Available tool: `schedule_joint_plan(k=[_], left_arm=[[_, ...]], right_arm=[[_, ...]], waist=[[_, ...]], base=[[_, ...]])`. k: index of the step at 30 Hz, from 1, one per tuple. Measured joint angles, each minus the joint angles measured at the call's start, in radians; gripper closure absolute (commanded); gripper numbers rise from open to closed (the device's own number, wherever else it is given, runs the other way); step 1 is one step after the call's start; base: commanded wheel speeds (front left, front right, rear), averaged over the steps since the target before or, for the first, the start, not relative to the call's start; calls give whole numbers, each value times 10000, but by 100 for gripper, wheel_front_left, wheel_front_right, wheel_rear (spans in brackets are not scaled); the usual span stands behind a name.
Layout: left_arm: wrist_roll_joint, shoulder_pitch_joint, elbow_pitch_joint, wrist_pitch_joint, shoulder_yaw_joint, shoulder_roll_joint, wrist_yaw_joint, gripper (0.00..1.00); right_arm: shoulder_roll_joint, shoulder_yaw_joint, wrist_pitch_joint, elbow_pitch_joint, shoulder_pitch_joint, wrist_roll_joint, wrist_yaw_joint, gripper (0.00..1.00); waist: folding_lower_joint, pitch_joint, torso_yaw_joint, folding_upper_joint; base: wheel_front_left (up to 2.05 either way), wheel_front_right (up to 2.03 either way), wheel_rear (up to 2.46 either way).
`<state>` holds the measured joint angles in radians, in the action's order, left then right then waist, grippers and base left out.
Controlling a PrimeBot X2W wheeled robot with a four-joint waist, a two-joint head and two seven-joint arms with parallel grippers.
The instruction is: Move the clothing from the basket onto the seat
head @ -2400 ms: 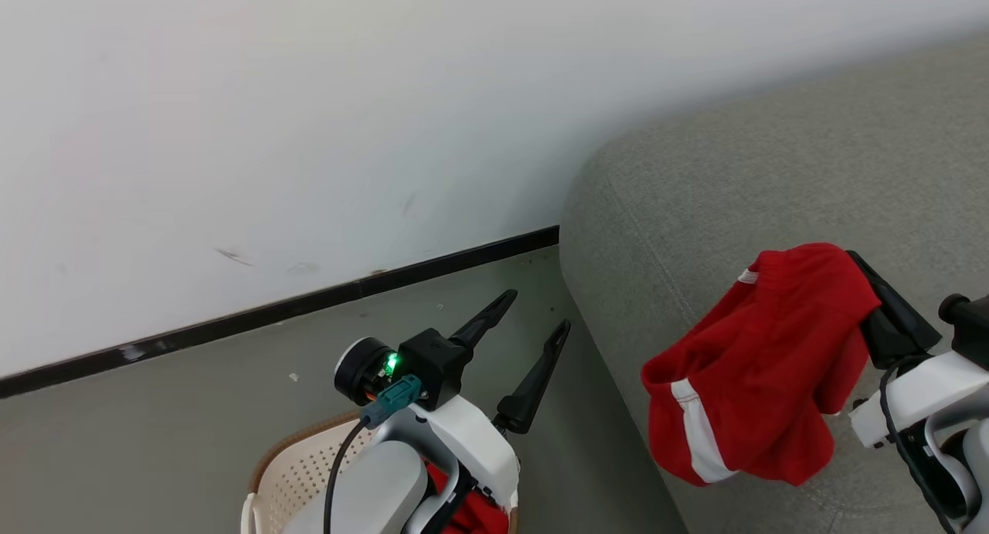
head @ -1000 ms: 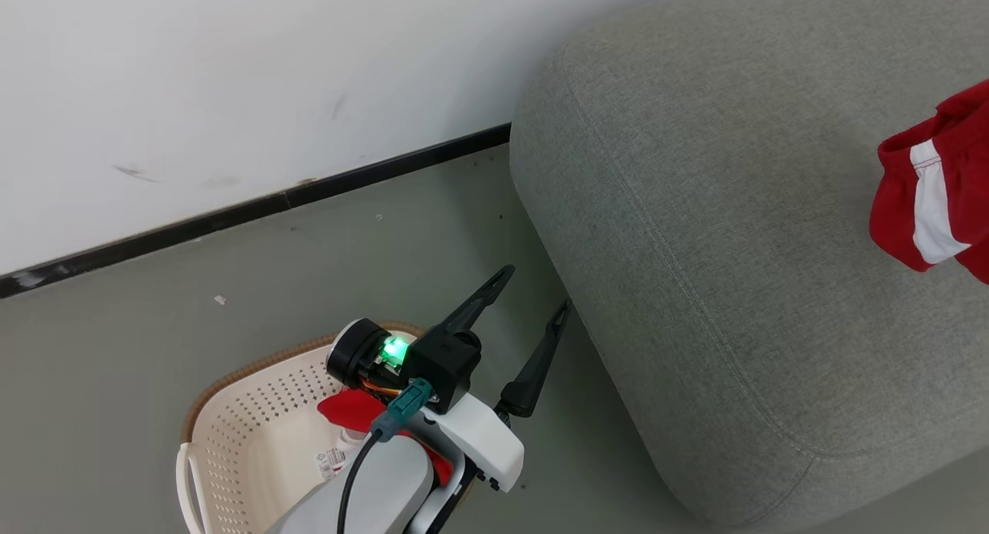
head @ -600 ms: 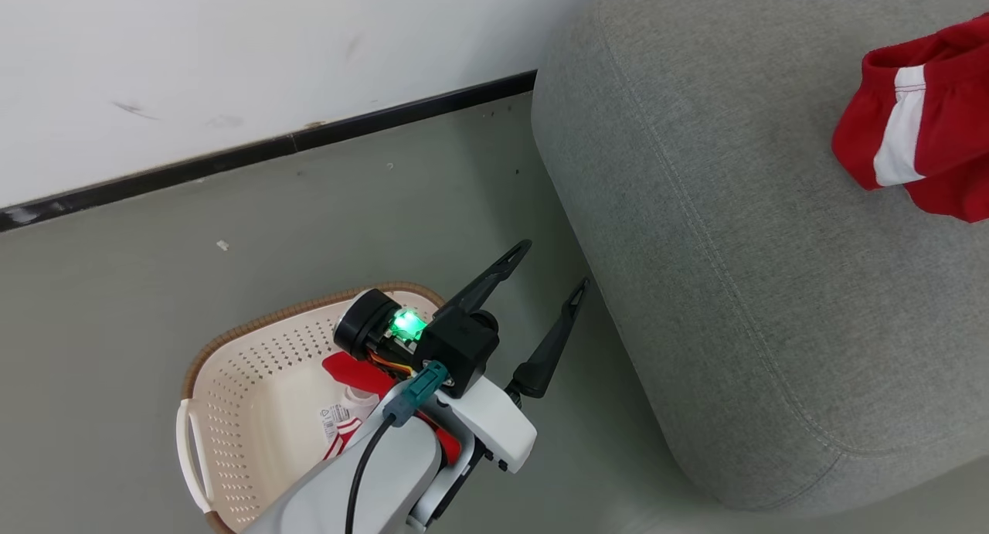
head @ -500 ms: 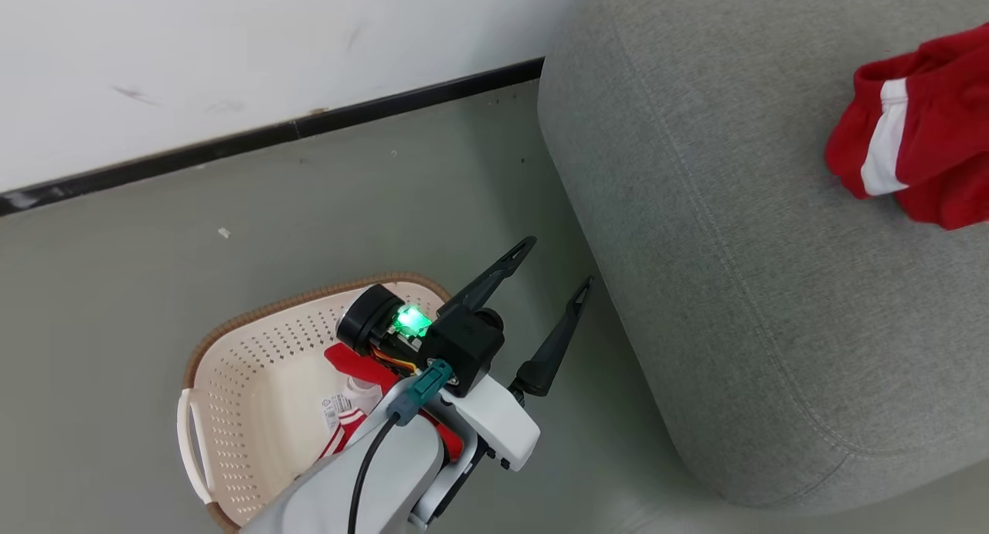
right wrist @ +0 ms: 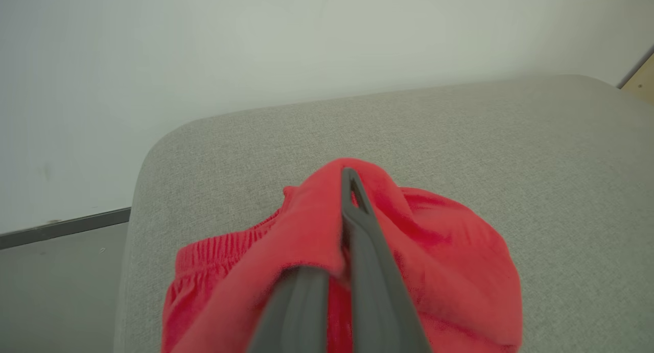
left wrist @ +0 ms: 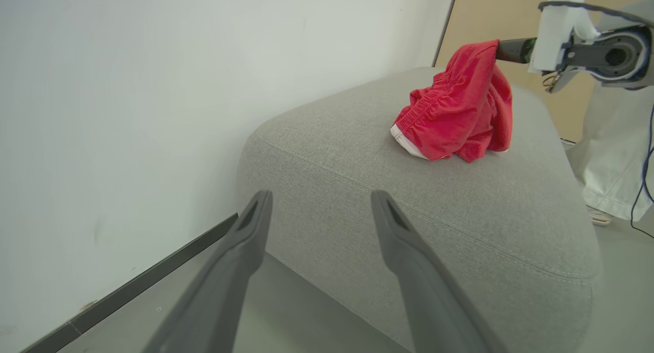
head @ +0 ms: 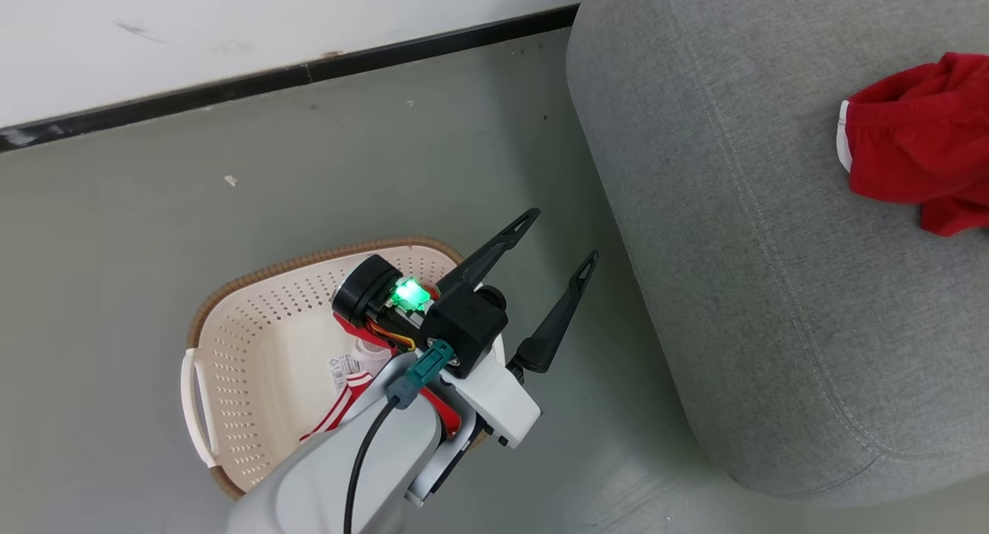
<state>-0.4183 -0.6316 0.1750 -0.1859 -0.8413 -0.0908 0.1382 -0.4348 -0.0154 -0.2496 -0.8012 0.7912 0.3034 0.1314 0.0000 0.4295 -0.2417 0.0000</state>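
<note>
The right gripper [right wrist: 343,189] is pinching a red garment [left wrist: 460,108] between closed jaws, with the garment's lower folds resting on the far right of the grey seat [head: 734,248]. The left gripper [head: 560,236] is hovering, jaws spread wide, above the right rim of the basket [head: 255,287] on the floor. Inside, a red-and-white piece [head: 340,406] is seemingly lying on the bottom, partly hidden by the arm.

red garment [left wrist: 460,113] no longer aloft: lower folds now on the seat [left wrist: 460,220]

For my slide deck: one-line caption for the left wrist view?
Open left gripper in foreground; beyond, right gripper shut on red clothing that touches the grey seat.
</note>
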Motion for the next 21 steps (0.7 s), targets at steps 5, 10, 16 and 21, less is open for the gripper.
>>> schedule_joint_plan(k=[5, 10, 16, 21], left_arm=[[84, -107, -2, -2, -12, 17, -15, 0], [82, -193, 38, -33, 19, 19, -48, 0], [82, -192, 188, -109, 107, 13, -90, 0], [61, -183, 366, -257, 253, -69, -90, 0]], right_arm=[[173, 267, -8, 255, -239, -63, 0, 60], [313, 303, -12, 593, -705, -81, 2, 0], [522, 543, -12, 1193, -1184, -155, 2, 0], [631, 838, -13, 1969, -1812, -351, 2, 0]], waist=[[0, 190, 118, 0], [0, 257, 206, 0], [0, 195, 113, 0], [0, 75, -18, 0]], base=[[0, 0, 0], [0, 0, 0], [0, 0, 0], [0, 0, 0]])
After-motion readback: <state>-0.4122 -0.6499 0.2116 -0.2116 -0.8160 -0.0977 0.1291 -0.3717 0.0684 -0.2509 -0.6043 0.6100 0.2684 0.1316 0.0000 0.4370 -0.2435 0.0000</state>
